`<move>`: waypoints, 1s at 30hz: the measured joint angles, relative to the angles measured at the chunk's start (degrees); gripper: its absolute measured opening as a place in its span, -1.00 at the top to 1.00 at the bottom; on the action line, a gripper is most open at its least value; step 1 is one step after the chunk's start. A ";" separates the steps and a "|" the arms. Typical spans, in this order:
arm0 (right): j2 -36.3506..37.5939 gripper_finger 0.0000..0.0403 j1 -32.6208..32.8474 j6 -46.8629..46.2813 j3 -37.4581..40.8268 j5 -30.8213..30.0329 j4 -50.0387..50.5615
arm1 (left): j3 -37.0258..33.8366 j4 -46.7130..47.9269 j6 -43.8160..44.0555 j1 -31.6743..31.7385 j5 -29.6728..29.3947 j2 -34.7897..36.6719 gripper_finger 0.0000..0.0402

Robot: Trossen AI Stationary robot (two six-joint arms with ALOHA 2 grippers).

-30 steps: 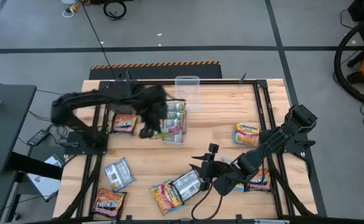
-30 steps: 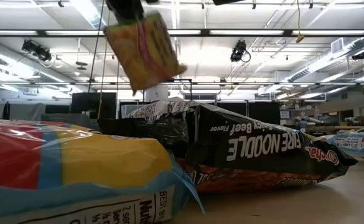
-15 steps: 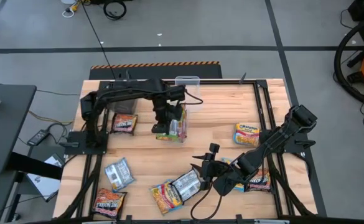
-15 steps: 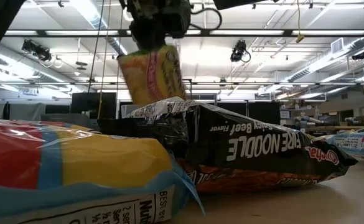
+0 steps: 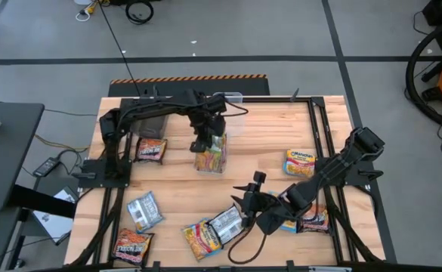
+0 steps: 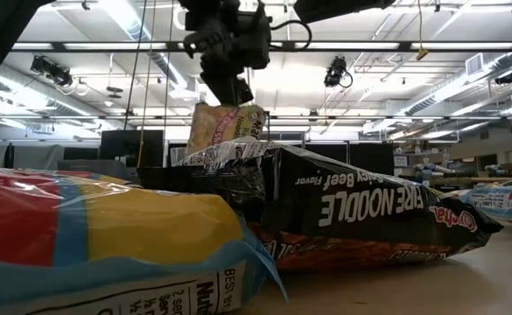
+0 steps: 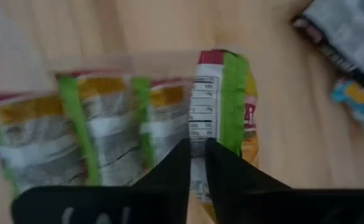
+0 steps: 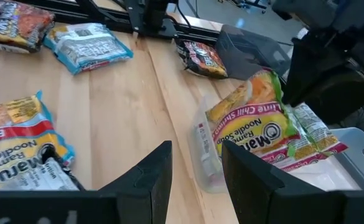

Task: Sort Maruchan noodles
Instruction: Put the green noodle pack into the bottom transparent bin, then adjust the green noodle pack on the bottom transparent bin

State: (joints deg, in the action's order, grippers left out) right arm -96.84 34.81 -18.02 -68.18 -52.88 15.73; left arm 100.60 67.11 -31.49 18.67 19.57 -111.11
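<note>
Left tool is opening to release a yellow-green packet upright in the clear bin beside other packets; right tool hovers spread.

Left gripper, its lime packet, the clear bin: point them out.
Left gripper (image 5: 203,143), high view, fingertips.
Lime packet (image 8: 259,134), right wrist view, front face.
Clear bin (image 8: 201,152), right wrist view, end wall.

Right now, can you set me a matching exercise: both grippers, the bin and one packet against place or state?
1 left gripper
2 right gripper
3 clear bin
4 silver packet

A lying flat, left side
B open, empty, low near the front
C holds several green-edged packets
D opening to release a lime packet above the bin

Pairs: 1-D, 2-B, 3-C, 4-A
</note>
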 joint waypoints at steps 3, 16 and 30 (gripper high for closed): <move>0.00 0.28 -1.14 0.08 0.00 -0.65 1.06 | -1.51 0.48 -0.37 -0.11 -2.84 0.00 0.60; 0.34 0.28 -15.02 9.94 0.00 7.96 2.44 | -6.39 -1.64 5.23 -2.01 -4.14 0.65 0.49; 2.43 0.28 -18.84 11.66 0.00 14.50 6.69 | -8.07 -7.23 6.43 -1.66 -3.46 2.34 0.53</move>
State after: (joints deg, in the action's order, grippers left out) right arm -94.41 15.97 -6.37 -68.18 -38.38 22.42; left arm 92.54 59.87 -25.07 17.02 16.10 -108.77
